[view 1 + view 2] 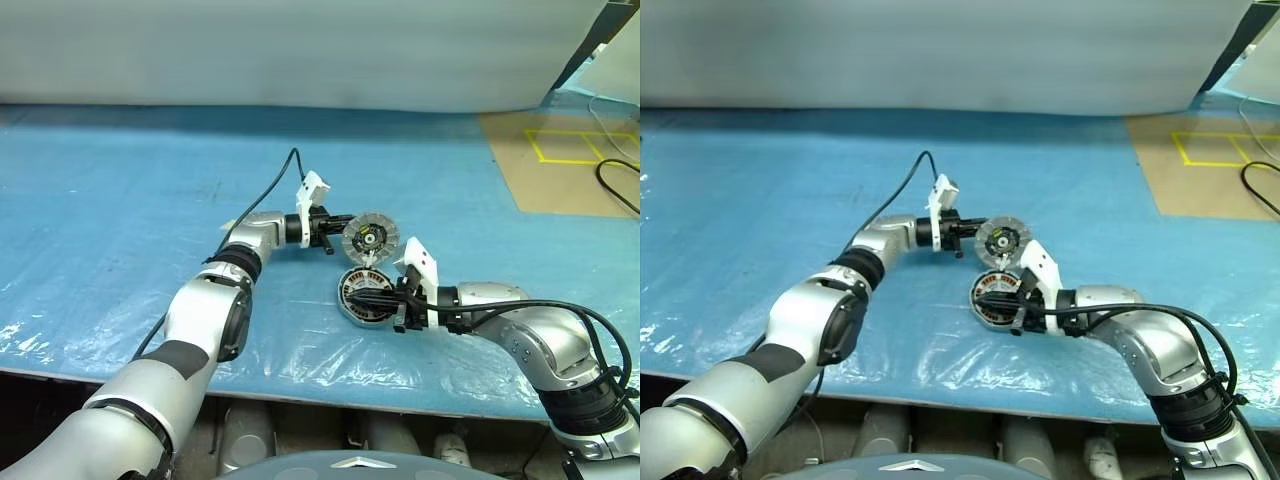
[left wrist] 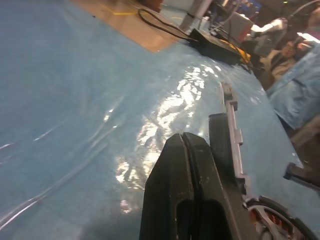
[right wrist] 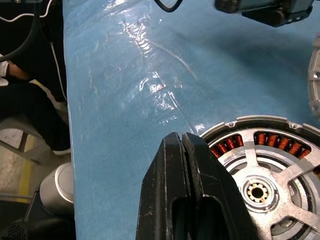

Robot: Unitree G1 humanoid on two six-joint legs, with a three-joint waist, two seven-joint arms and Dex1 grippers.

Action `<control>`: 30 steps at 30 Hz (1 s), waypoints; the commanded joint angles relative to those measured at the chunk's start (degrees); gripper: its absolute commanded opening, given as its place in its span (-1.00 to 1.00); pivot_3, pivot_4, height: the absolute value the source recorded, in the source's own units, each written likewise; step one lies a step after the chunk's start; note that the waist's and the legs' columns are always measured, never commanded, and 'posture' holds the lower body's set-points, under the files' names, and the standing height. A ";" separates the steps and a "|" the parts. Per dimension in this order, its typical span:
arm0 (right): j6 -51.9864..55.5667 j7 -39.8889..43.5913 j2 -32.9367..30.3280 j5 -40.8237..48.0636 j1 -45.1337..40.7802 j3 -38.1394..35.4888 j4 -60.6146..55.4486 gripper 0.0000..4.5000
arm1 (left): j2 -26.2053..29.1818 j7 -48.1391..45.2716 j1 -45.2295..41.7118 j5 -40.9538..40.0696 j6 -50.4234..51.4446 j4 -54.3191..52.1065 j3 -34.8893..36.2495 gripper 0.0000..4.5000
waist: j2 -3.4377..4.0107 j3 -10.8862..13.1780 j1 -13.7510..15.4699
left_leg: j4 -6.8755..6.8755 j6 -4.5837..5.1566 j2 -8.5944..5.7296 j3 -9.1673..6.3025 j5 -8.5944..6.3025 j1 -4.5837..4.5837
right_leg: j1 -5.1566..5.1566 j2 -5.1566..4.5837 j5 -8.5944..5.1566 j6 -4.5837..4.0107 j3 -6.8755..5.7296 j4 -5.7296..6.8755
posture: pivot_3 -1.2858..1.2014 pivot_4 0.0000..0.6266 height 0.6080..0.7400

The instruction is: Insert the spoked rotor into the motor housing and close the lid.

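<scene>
left gripper [image 1: 338, 232] jaws closed gripping lid [image 1: 370, 238] edge upright, right gripper [image 1: 375, 298] jaws closed over motor housing [image 1: 362, 297], blue desk [image 1: 120, 200]

The desk [image 1: 120, 200] wears a bright blue sheet under glossy clear film. The motor housing [image 3: 280, 165] is silver-grey with a ring of copper-orange windings and pale spokes. At its 12 o'clock, the lid [image 1: 371, 238] shows a segmented pale rim, dark centre and a yellow-green mark. At 2 o'clock, tan board [image 1: 560, 160] carries yellow tape lines. Both grippers [image 2: 187, 185] [image 3: 187, 190] are black.
</scene>
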 commanded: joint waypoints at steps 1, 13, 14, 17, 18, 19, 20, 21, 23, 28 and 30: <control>0.37 -0.31 -1.01 1.37 0.35 -1.99 -2.85 -1.00 | -1.48 -9.29 -2.18 1.75 -0.57 -2.29 -2.66 -1.00 | -0.01 0.02 0.06 | 0.00 0.00 -0.02 0.00 0.00 0.00 | 0.00 -0.03 0.00 0.00 0.00 -0.01 | 0.03 -0.52 1.00; 7.84 6.71 -14.05 18.58 3.76 -20.44 -11.89 -1.00 | -3.44 -17.11 -0.92 4.81 -5.05 -5.60 -7.24 -1.00 | -0.01 0.20 0.19 | -0.03 0.03 -0.13 0.01 0.00 0.03 | 0.05 -0.18 -0.03 0.02 0.00 -0.06 | 0.03 -0.52 1.00; 8.20 7.27 -15.43 20.04 4.41 -22.05 -12.71 -1.00 | -3.33 -17.09 -0.44 5.05 -5.38 -5.60 -7.44 -1.00 | -0.01 0.20 0.18 | -0.04 0.03 -0.14 0.01 0.00 0.02 | 0.06 -0.19 -0.05 0.04 0.01 -0.08 | 0.03 -0.52 1.00; 9.07 7.01 -17.53 24.12 4.29 -25.34 -13.11 -1.00 | -3.04 -17.76 0.74 5.48 -5.51 -5.98 -7.96 -1.00 | 0.00 0.22 0.12 | -0.08 0.04 -0.14 0.02 0.00 -0.01 | 0.10 -0.18 -0.06 0.07 0.01 -0.09 | 0.03 -0.52 1.00; 9.36 6.45 -17.85 25.52 3.58 -26.21 -12.80 -1.00 | -2.82 -18.09 1.42 5.70 -6.01 -6.40 -8.35 -1.00 | 0.01 0.23 0.16 | -0.08 0.04 -0.14 0.01 0.00 0.00 | 0.10 -0.18 -0.07 0.05 -0.01 -0.09 | 0.03 -0.52 1.00; 9.54 5.93 -18.11 26.60 3.11 -26.76 -12.57 -1.00 | -2.66 -18.29 1.90 5.84 -6.38 -6.71 -8.64 -1.00 | 0.01 0.23 0.18 | -0.06 0.05 -0.14 0.01 0.00 0.03 | 0.10 -0.19 -0.13 -0.06 -0.01 -0.09 | 0.03 -0.52 1.00; 9.48 5.32 -18.11 26.93 2.65 -26.76 -12.22 -1.00 | -2.37 -18.36 2.43 5.59 -6.56 -7.26 -9.21 -1.00 | 0.02 0.24 0.18 | -0.05 0.06 -0.14 0.01 0.00 0.03 | 0.10 -0.19 -0.17 -0.12 -0.01 -0.09 | 0.03 -0.52 1.00; 9.44 4.83 -18.14 27.19 2.39 -26.69 -11.99 -1.00 | -2.17 -18.37 2.76 5.33 -6.58 -7.67 -9.63 -1.00 | 0.02 0.24 0.18 | -0.03 0.06 -0.15 0.01 0.00 0.03 | 0.10 -0.20 -0.18 -0.13 0.00 -0.09 | 0.03 -0.52 1.00; 8.34 2.77 -17.43 24.09 2.06 -23.95 -11.06 -1.00 | -1.56 -18.38 4.23 2.81 -5.05 -10.84 -9.96 -1.00 | 0.02 0.24 0.21 | -0.04 0.06 -0.14 0.01 0.01 0.03 | 0.11 -0.20 -0.18 -0.14 -0.01 -0.08 | 0.03 -0.52 1.00; 1.70 -3.00 -13.74 11.91 2.43 -14.66 -9.32 -0.91 | -0.38 -12.95 11.98 -4.45 0.51 -28.91 -5.01 -1.00 | 0.09 0.28 0.02 | -0.06 0.06 -0.12 0.01 0.02 -0.01 | 0.08 -0.21 -0.19 -0.16 -0.08 -0.06 | 0.03 -0.52 1.00; 0.81 -2.62 -11.92 12.34 2.94 -14.35 -8.99 -0.73 | 1.24 -8.99 18.27 -6.66 4.57 -40.82 -4.12 -1.00 | 0.18 0.34 -0.14 | -0.09 0.05 -0.11 0.01 0.01 -0.20 | 0.04 -0.23 -0.20 -0.17 -0.11 -0.06 | 0.03 -0.52 1.00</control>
